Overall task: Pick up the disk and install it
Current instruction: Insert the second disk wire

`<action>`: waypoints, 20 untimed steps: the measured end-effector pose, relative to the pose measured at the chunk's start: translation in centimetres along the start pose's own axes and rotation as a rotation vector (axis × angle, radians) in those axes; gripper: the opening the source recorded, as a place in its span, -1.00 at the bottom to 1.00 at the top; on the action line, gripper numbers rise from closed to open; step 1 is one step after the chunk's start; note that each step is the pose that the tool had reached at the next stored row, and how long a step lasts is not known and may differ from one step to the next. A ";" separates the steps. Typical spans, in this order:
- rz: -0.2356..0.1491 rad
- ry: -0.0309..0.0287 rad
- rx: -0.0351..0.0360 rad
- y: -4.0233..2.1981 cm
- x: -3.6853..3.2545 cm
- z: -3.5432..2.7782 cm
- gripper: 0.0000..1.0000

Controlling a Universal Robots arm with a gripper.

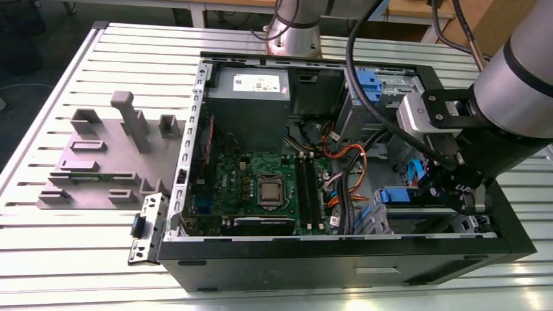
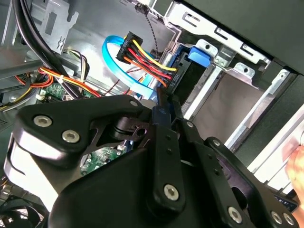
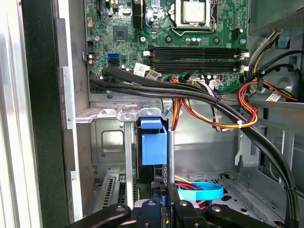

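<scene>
A: Where's the disk (image 3: 154, 145)?

B: Standing on edge in the metal drive bay (image 3: 110, 142) at the front corner of the computer case (image 1: 346, 249), low on the exterior view's right. What shows of it is mostly blue plastic: a rail with a tab, seen in both wrist views and as a blue block (image 1: 399, 195) from outside.

A: The silver face and label?

B: Hidden. The bay walls and the gripper (image 3: 165, 199) cover them.

A: And the jaws?

B: Drawn close, pinching the disk's dark end, away from the blue tab. In the second wrist view the fingertips (image 2: 164, 102) meet on that end, beside the power connector (image 2: 147, 59) with its red, yellow and black wires. The blue data cable (image 2: 118, 71) loops behind, its far end out of sight.
</scene>
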State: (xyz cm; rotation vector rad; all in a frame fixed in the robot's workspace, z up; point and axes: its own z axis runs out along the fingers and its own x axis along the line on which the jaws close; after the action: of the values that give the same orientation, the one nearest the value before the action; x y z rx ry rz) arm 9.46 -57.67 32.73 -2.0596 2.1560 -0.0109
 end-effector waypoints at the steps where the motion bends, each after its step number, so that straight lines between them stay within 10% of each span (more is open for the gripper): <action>1: 0.000 -0.0001 0.0000 0.00 0.01 0.02 -0.68; 20: 0.000 0.0000 0.0000 -0.01 0.03 -0.03 -0.68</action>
State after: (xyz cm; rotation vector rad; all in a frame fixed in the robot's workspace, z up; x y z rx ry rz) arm 9.47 -57.71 32.75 -2.0595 2.1560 -0.0109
